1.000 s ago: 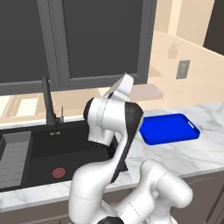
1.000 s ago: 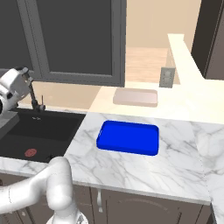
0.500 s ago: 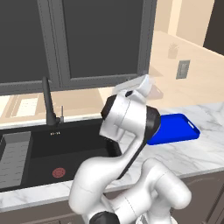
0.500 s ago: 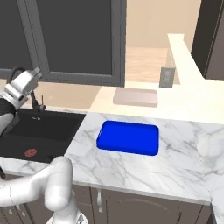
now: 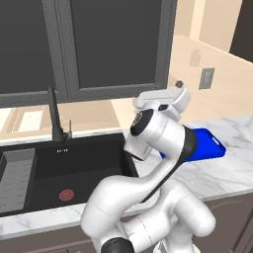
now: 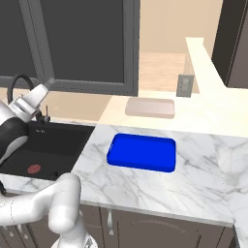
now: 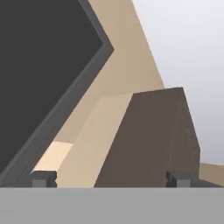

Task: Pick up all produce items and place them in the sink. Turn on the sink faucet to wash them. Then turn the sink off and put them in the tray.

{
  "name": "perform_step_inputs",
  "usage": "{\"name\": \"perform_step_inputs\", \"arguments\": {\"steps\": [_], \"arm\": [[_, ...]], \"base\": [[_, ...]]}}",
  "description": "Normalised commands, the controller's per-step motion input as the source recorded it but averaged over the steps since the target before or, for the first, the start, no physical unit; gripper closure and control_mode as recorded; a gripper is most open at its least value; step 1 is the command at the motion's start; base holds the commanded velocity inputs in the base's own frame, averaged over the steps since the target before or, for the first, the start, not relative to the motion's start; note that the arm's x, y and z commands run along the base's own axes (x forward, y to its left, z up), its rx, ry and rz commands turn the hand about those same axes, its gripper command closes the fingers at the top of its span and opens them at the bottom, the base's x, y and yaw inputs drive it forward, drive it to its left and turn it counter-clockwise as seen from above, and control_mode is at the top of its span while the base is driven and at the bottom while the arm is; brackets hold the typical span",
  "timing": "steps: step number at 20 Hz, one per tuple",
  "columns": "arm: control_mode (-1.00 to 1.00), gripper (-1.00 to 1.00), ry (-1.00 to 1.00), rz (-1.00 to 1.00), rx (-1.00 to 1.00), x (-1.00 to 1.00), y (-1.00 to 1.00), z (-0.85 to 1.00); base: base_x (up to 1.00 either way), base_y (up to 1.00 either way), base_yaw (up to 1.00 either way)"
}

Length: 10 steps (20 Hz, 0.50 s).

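I've got the marble surface point(image 6: 145, 186) in front, the black sink point(image 5: 74, 165) set into its left end, red drain showing, basin looks bare. Blue tray point(image 6: 142, 151) sits mid-surface right of the sink, nothing in it. Black faucet point(image 5: 55, 117) stands at the sink's back edge, no water that I can see. Beige reflection of the tray in the back wall behind it, grey ribbed rack point(image 5: 15, 174) in the sink's left part. No produce in sight, so I judge we're searching, first pick not begun. Hand point(image 5: 174, 97) is raised high over the sink's right edge, fingers spread wide, holding nothing. Next: bring the hand down and find produce. No readable writing or brands anywhere.
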Motion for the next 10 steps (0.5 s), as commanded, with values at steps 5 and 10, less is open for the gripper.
{"name": "perform_step_inputs", "arguments": {"steps": [5,10], "arm": [[-1.00,-1.00,-0.23,0.00,0.32,0.07,0.75,0.23],[-1.00,-1.00,-0.24,0.00,0.31,0.10,0.88,0.28]], "base": [[0.00,0.00,0.00],[0.00,0.00,0.00]]}}
